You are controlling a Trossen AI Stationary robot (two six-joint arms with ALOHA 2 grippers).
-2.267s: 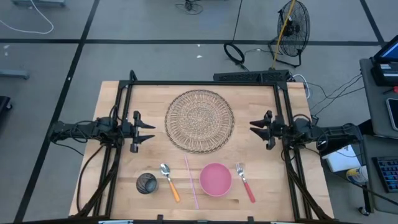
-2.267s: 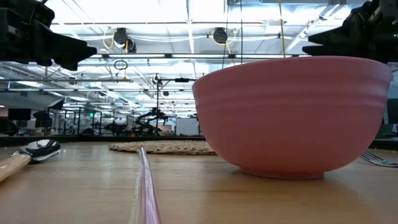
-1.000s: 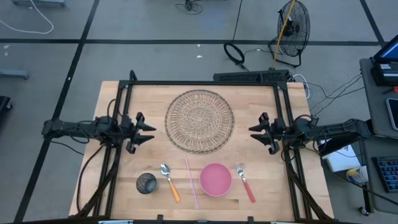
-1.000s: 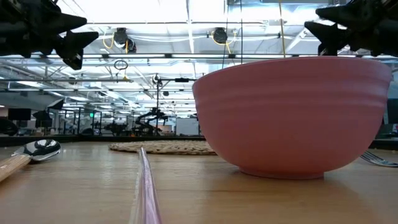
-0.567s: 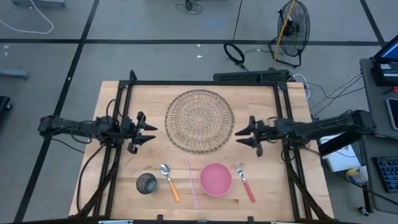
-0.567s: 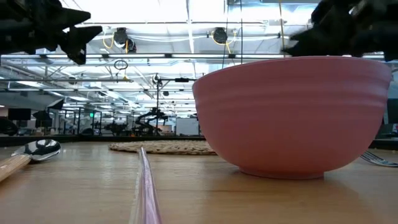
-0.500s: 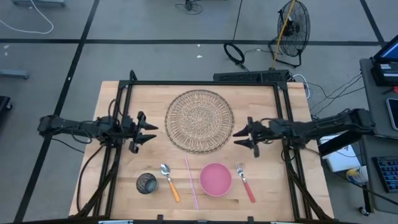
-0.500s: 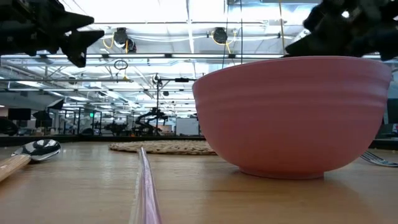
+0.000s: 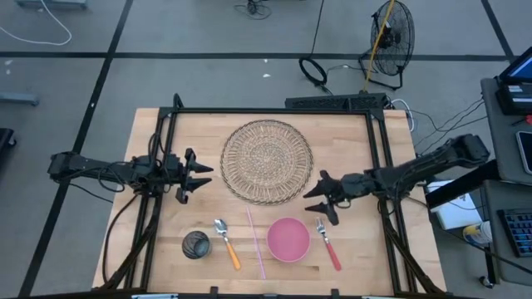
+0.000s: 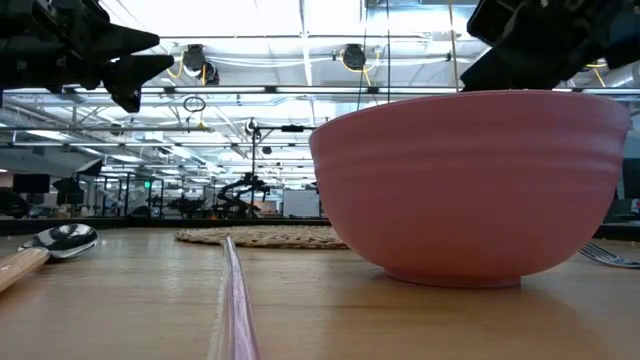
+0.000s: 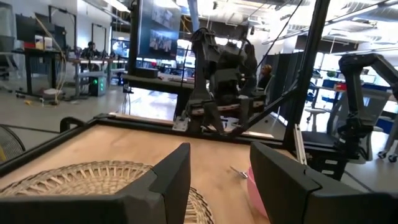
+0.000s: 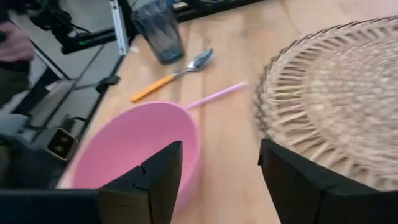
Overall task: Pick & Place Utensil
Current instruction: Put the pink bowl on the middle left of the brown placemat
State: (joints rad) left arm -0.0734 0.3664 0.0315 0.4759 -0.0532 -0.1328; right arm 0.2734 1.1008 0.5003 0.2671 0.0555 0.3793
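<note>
A fork with a red handle (image 9: pixel 327 243) lies right of the pink bowl (image 9: pixel 288 239) near the table's front edge. Left of the bowl lie a pink straw (image 9: pixel 255 241) and an orange-handled spoon (image 9: pixel 226 241), beside a dark cup (image 9: pixel 196 244). A round woven mat (image 9: pixel 266 160) sits mid-table. My right gripper (image 9: pixel 317 201) hangs open above the table between the mat and the bowl, tipped down toward the bowl (image 12: pixel 137 146). My left gripper (image 9: pixel 204 177) waits open at the mat's left, above the table.
A black frame (image 9: pixel 274 110) runs along the table's far edge and down both sides. Bare wood (image 9: pixel 349 141) lies right of the mat. The low view is filled by the bowl (image 10: pixel 470 185), with the spoon's head (image 10: pixel 55 240) and the straw (image 10: pixel 235 300) to its left.
My right gripper has swung from the table's right side toward the middle and the near edge, past the mat's right rim, tipping down toward the bowl. Its fingers have spread wider. Nothing on the table has moved.
</note>
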